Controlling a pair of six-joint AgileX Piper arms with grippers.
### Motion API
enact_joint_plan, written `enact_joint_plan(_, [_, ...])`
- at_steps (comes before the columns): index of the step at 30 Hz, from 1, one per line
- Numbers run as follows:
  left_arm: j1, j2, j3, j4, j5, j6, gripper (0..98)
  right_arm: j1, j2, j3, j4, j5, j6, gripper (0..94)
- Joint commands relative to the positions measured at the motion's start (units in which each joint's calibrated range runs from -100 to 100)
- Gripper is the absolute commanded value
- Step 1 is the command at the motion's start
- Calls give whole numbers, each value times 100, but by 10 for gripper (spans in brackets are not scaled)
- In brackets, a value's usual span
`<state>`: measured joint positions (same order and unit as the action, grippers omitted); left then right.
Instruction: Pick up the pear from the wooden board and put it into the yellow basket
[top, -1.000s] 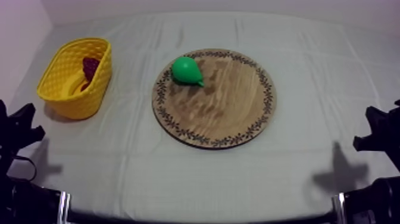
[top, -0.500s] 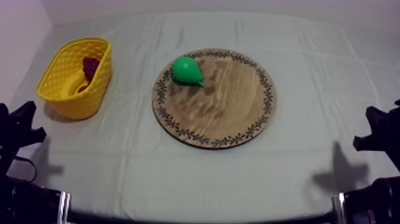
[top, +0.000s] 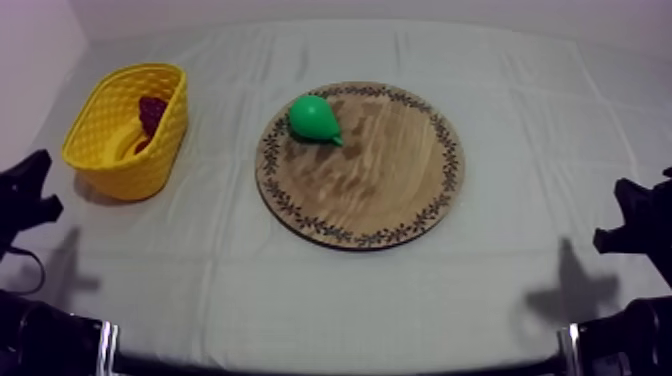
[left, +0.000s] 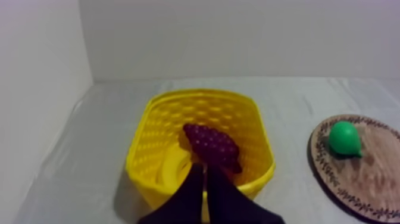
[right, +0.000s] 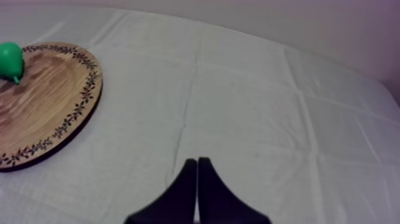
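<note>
A green pear (top: 314, 118) lies on the upper left part of the round wooden board (top: 380, 190); the same pear (left: 344, 138) (right: 10, 59) sits on the board (left: 369, 179) (right: 47, 107) in both wrist views. The yellow basket (top: 100, 140) stands at the table's left, holding a bunch of dark grapes (left: 211, 145) and a banana (left: 172, 168). My left gripper (left: 204, 170) is shut on nothing, its narrow wedge pointing at the basket (left: 149, 149). Shut as well, my right gripper (right: 196, 162) hangs over bare cloth to the right of the board.
My left arm (top: 22, 190) sits low at the left edge below the basket, my right arm (top: 635, 225) low at the right edge. A pale wall rises behind the table and at its left side.
My left arm has risen slightly. The right arm, pear and basket have not moved.
</note>
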<state>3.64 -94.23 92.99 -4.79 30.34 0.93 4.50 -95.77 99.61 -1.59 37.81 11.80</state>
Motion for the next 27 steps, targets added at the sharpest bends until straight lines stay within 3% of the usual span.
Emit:
enact_joint_plan(1, [79,586,-697,-7,-1,51,0,1,1,5,0,1,0,5])
enact_joint_plan(13, [521,2911,-3639,-70,852,189,0,1,1,5,0,1,-4,5])
enact_joint_plan(21, [1006,4098,-5178,-276,1512,528,0,1,1,5,0,1,-1,5])
enact_joint_plan(27, [1458,4824,-6044,-572,1884,856,0,1,1,5,0,1,0,5])
